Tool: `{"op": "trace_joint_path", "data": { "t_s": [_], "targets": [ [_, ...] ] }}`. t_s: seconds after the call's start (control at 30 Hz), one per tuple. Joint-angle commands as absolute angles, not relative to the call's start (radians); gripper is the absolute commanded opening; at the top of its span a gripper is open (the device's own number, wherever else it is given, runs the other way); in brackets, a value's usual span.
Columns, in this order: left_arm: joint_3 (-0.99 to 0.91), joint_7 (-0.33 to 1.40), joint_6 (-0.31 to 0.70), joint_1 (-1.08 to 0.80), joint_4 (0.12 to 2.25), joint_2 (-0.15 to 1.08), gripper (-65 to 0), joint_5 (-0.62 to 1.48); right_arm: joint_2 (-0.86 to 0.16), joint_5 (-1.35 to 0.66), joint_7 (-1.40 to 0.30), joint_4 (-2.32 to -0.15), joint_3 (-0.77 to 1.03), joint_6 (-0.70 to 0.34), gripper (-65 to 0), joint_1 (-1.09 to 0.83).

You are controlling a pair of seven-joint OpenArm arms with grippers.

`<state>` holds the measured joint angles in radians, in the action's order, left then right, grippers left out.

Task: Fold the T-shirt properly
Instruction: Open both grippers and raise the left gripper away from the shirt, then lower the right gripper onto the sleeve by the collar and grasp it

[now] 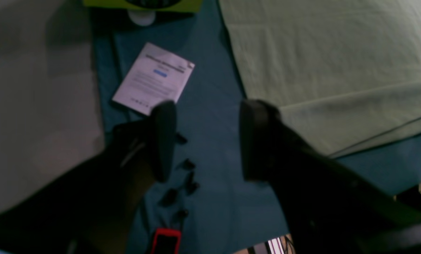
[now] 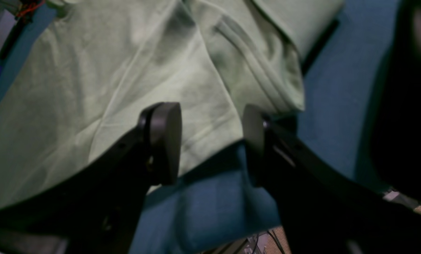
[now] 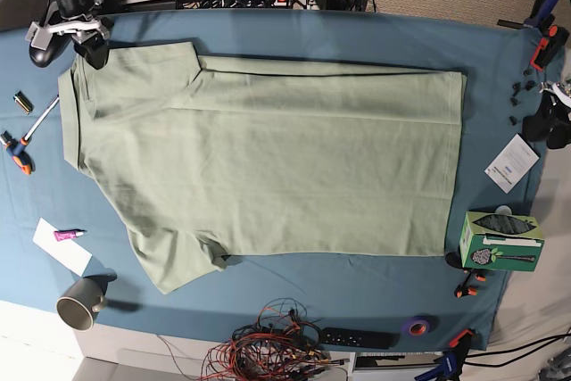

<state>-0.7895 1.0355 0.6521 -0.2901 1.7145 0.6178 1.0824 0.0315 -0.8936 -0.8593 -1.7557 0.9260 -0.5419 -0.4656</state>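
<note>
Both sets of fingers sit part open, holding nothing. The T-shirt (image 3: pixel 268 167) lies flat mid-counter, soft, light and limp; pinch hem corners at three o'clock, sleeves at nine.

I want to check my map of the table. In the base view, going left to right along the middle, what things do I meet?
Screwdriver → T-shirt → white paper card → left pincer.

Printed card (image 1: pixel 154 78) text blurred; T-shirt (image 1: pixel 323 63) cut off.
</note>
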Motion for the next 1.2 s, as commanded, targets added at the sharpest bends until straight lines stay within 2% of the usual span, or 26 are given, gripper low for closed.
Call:
{"op": "trace_joint_path", "data": {
  "t_s": [0.0, 0.7, 1.0, 1.17],
  "targets": [
    [-0.799, 1.013, 0.656, -0.285, 1.729, 0.643, -35.4, 1.104, 0.019, -0.900, -0.830, -1.772, 0.929, -0.546, -36.7, -0.471],
    [-0.799, 1.012, 0.656, -0.285, 1.729, 0.643, -35.4, 1.104, 0.019, -0.862, -0.804, -1.772, 0.928, -0.534, -38.0, -0.468],
    [-0.799, 1.013, 0.656, -0.285, 1.729, 0.643, -35.4, 1.104, 0.020, -0.810, -0.789, -1.772, 0.785, -0.534, -38.4, -0.468],
    [-0.799, 1.013, 0.656, -0.285, 1.729, 0.643, -35.4, 1.104, 0.020, -0.810, -0.789, -1.772, 0.745, -0.535, -48.9, -0.465]
  ]
}}
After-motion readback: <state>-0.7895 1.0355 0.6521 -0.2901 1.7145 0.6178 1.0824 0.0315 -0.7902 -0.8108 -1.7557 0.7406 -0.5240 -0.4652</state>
